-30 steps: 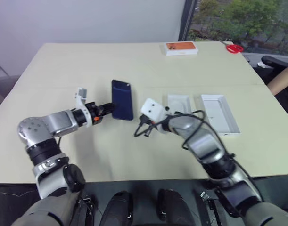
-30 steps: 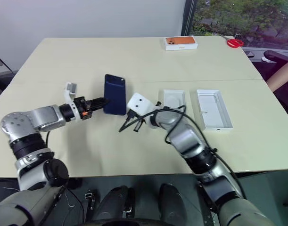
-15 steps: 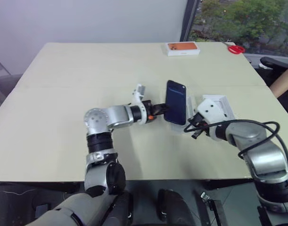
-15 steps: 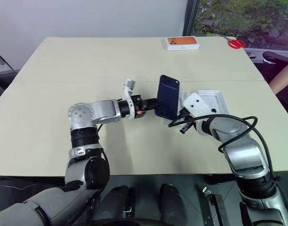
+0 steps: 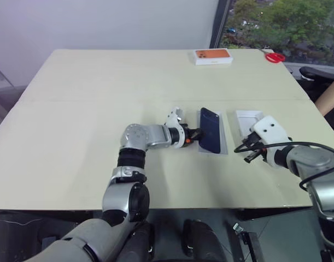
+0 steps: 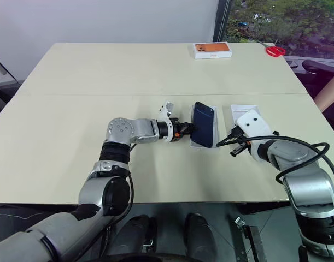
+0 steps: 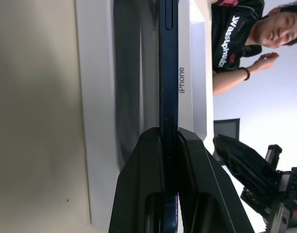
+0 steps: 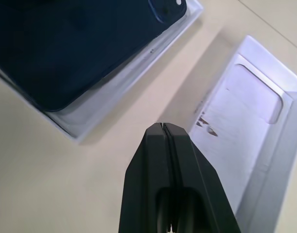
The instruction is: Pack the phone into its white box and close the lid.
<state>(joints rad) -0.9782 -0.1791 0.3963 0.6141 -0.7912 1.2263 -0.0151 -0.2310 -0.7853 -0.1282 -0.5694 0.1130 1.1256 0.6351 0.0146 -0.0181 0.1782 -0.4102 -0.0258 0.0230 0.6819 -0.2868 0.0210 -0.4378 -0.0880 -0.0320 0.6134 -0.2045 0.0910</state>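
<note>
- left gripper (image 5: pixel 195 132) clamps the phone (image 5: pixel 210 137) by its edge, held nearly flat just over the white box (image 5: pixel 224 143)
- right gripper (image 8: pixel 164 127) clenched, empty, near the lid (image 5: pixel 248 121)
- tip: roll phone flat, align w/ box walls, lower b4 letting go

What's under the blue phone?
The white box lies right beneath the phone, which the left gripper holds by its edge. The phone covers most of the box's floor, so whether they touch cannot be told.

phone (image 8: pixel 75 48) — over white box (image 8: pixel 114 87)
</note>
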